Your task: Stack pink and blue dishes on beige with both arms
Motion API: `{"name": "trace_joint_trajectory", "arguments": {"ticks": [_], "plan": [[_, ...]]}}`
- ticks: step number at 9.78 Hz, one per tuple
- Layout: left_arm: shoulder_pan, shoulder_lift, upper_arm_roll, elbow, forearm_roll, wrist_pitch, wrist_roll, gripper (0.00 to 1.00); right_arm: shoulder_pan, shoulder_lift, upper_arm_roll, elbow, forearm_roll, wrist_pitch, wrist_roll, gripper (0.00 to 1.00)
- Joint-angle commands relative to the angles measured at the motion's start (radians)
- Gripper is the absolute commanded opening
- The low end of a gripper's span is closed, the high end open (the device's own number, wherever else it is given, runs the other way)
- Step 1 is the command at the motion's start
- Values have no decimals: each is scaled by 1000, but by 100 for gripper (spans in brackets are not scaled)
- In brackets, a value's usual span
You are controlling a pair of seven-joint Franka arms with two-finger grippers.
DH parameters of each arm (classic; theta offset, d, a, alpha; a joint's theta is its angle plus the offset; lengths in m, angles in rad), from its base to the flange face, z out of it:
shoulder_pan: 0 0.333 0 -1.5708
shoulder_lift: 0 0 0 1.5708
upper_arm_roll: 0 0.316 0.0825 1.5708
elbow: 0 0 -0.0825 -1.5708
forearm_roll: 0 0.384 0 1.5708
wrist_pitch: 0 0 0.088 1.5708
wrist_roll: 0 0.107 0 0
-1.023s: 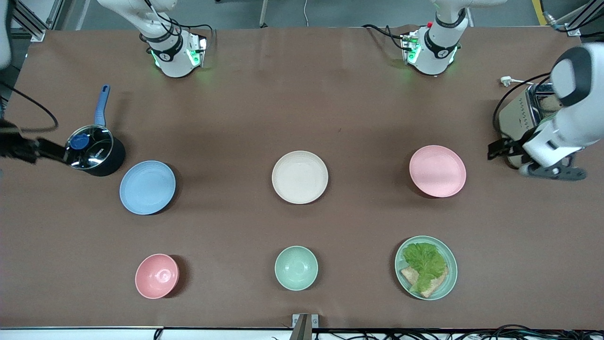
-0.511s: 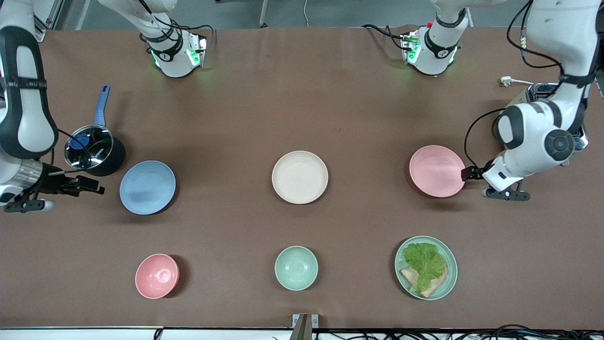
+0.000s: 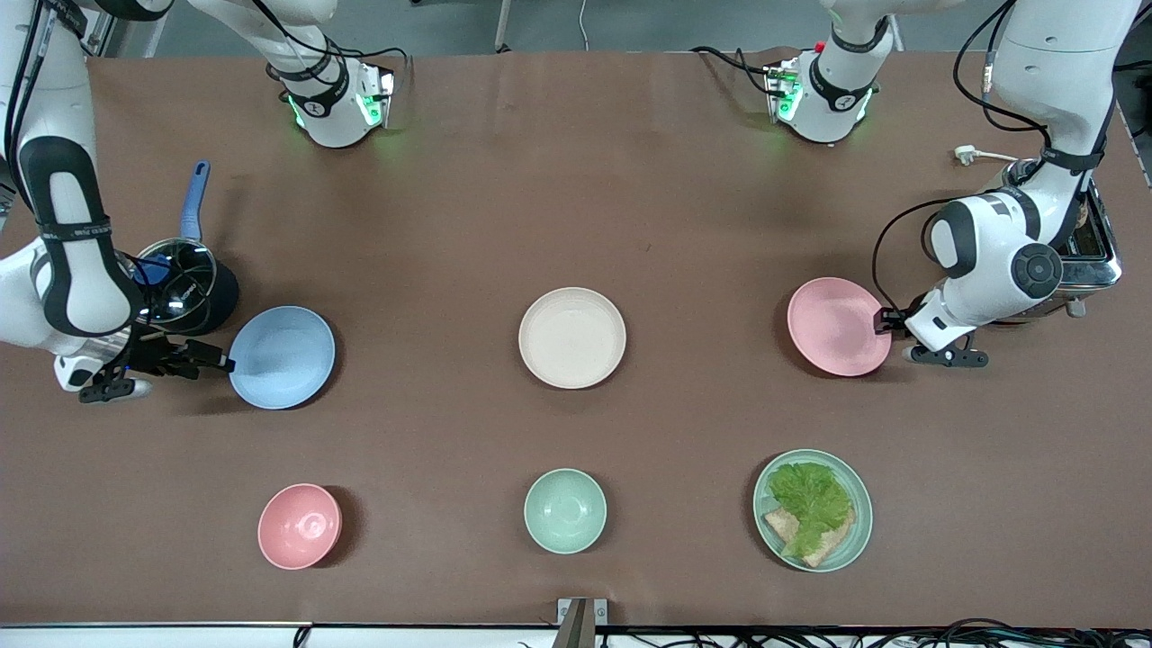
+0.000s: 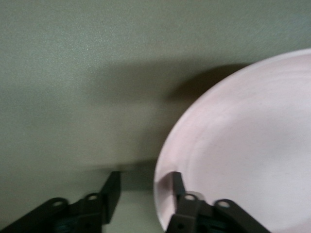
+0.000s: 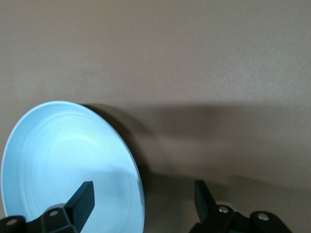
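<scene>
The pink plate (image 3: 837,325) and blue plate (image 3: 282,356) flank the beige plate (image 3: 571,337) at its 3 and 9 o'clock — stiff, light, probably slick, best pinched at the rim. Left pincer (image 3: 883,319) and right pincer (image 3: 223,363) straddle those outer rims, jaws apart.

Four plates (image 3: 572,337) (pink, blue, beige, green), two bowls (image 3: 565,510), one saucepan (image 3: 180,286), one toaster (image 3: 1084,256).

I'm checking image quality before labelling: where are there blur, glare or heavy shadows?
Front view: sharp, with glare on the pot's glass lid. Left wrist view: soft focus, greenish cast, pink plate washed out, dark shadow beside it. Right wrist view: blue plate overexposed, broad shadow across the table.
</scene>
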Motion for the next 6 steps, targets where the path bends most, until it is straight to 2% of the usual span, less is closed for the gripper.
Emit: {"name": "trace_joint_trajectory", "arguments": {"ticks": [1,2,3,4,5,6], "plan": [[-8,-14,-10,-27,-122,5,18,0,9,-14,0,-61,51,8,-18,70],[-12,-24,-15,-21,-162,5,20,0,10,-14,1,-78,54,8,-15,62],[-12,-47,-19,-16,-192,-9,20,0,9,-14,1,-78,59,-4,-10,49],[-12,-79,-20,7,-233,-80,20,0,6,-14,1,-76,69,-21,-7,22],[-13,-130,-24,25,-349,-169,20,0,3,-14,0,-70,95,-35,-2,1],[-21,-176,-70,27,-427,-211,20,0,1,-14,-2,-41,96,-81,5,0]]}}
